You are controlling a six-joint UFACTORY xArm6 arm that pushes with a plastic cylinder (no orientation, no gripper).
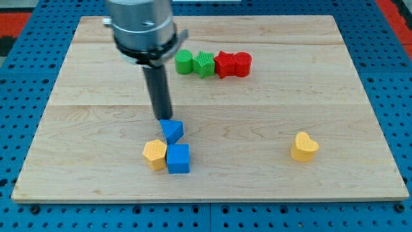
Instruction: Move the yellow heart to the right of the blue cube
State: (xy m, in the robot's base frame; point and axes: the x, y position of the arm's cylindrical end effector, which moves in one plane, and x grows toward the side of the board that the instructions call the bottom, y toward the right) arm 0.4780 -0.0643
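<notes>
The yellow heart (304, 146) lies on the wooden board at the view's lower right, alone. The blue cube (178, 158) sits at the lower centre-left, far to the left of the heart. A yellow hexagon-like block (154, 154) touches the cube's left side. A blue triangular block (172, 131) sits just above the cube. My tip (163, 118) is right at the top edge of the blue triangular block, above the cube and far left of the heart.
A row of blocks lies near the view's top centre: a green round block (184, 62), a green star-like block (205, 64), and two red blocks (225, 64) (242, 64). The board's edge (206, 197) meets a blue pegboard surround.
</notes>
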